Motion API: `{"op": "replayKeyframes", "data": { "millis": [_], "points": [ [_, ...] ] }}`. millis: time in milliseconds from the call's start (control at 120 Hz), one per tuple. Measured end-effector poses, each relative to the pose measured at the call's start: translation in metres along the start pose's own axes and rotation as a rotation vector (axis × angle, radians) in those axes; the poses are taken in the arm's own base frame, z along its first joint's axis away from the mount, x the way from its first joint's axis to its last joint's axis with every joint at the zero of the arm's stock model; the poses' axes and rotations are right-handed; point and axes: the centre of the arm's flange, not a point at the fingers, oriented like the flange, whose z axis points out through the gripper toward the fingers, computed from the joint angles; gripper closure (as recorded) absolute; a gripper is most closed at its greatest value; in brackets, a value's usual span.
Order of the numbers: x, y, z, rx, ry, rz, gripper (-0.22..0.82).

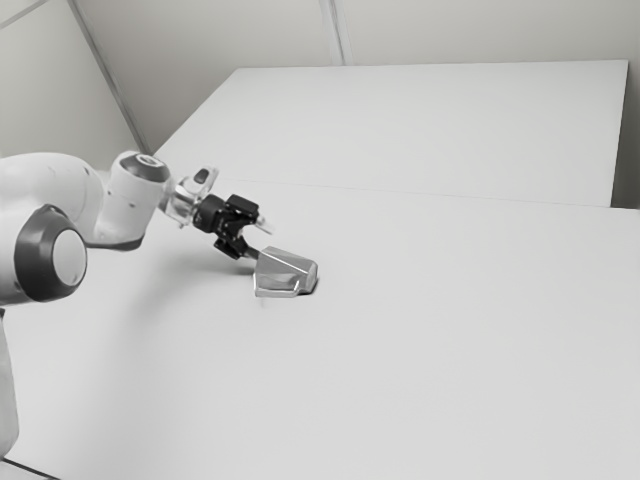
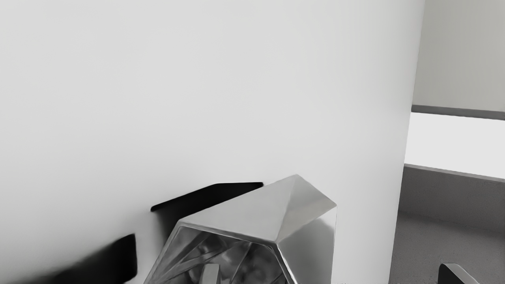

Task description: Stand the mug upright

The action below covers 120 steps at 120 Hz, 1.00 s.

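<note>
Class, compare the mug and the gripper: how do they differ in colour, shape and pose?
The mug is silvery and faceted; the gripper is mostly black, with two fingers. The mug lies on its side on the table, while the gripper is carried by the arm. Both are open: mug mouth, gripper fingers.

A white robot arm (image 1: 50, 178) is cropped at the exterior view's left edge, a white tabletop (image 1: 400, 400) at its bottom. Near centre, contact between a black two-finger gripper (image 1: 258, 239) and a silvery, faceted metal mug (image 1: 284, 271) is too small to tell; the wrist view's edge crops mug and fingertips (image 2: 212, 273).
</note>
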Motion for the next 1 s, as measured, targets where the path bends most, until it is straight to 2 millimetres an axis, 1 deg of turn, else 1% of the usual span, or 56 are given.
{"op": "replayKeyframes", "data": {
  "millis": [208, 250, 358, 425, 508, 642, 700, 842, 908, 1000],
  "points": [
    [-0.002, -0.003, 0.024, -0.037, -0.03, 0.071, 0.01],
    [-0.002, -0.003, 0.026, -0.043, -0.03, 0.083, 0.09],
    [-0.002, -0.004, 0.028, -0.057, -0.024, 0.109, 0.38],
    [-0.002, -0.002, 0.028, -0.062, -0.019, 0.126, 0.51],
    [-0.001, 0.003, 0.026, -0.064, -0.013, 0.151, 0.62],
    [0.0, 0.015, 0.024, -0.061, -0.01, 0.194, 0.71],
    [0.0, 0.026, 0.02, -0.054, -0.008, 0.22, 0.73],
    [-0.005, 0.072, 0.007, 0.0, -0.014, 0.304, 0.76],
    [-0.007, 0.093, 0.0, 0.078, -0.036, 0.345, 0.76],
    [-0.011, 0.118, -0.006, 0.238, -0.088, 0.392, 0.77]
  ]
}}
